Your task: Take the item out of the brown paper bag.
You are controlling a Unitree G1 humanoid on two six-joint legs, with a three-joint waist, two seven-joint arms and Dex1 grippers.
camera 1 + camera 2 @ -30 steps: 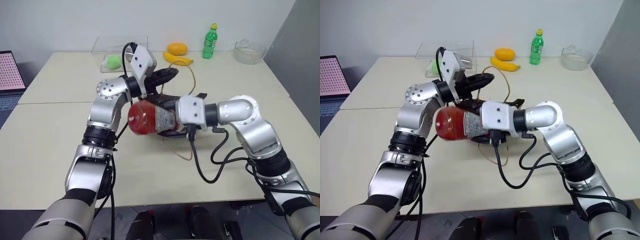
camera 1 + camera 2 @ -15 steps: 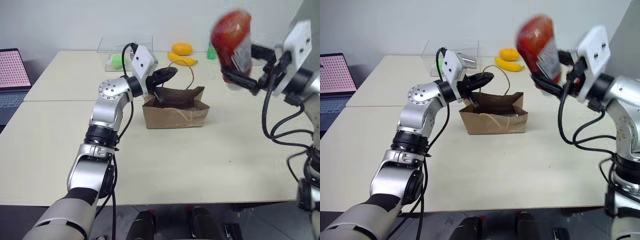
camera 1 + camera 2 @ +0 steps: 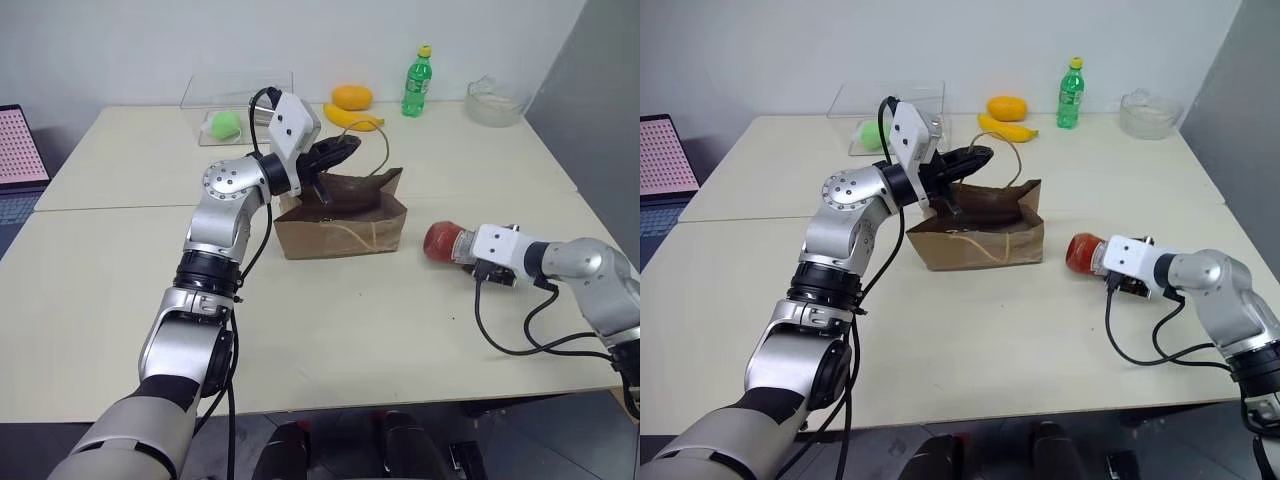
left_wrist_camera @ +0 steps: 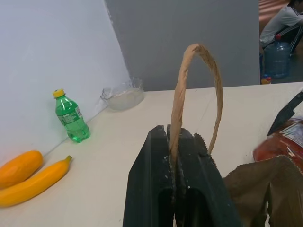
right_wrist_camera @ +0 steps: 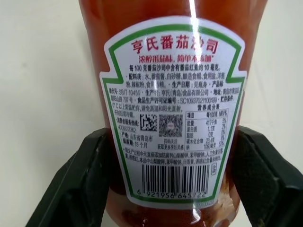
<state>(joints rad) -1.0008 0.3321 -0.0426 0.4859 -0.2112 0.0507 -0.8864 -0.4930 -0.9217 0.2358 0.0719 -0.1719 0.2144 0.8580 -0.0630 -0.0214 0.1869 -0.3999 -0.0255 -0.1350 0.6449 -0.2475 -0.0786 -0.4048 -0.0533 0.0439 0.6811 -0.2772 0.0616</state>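
Left eye view: one red bottle (image 3: 441, 242) clamped in right gripper (image 3: 462, 246); left gripper (image 3: 335, 152) pinching one bag handle (image 4: 196, 90); one brown paper bag (image 3: 340, 228).

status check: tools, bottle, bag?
Left tool shut on bag handle. Right tool around red bottle, low beside brown paper bag. Nothing obstructing.

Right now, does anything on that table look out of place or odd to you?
Mildly. The red bottle lies on its side on the table in the right end effector, and the paper bag is crumpled, one handle pinched by the left end effector.
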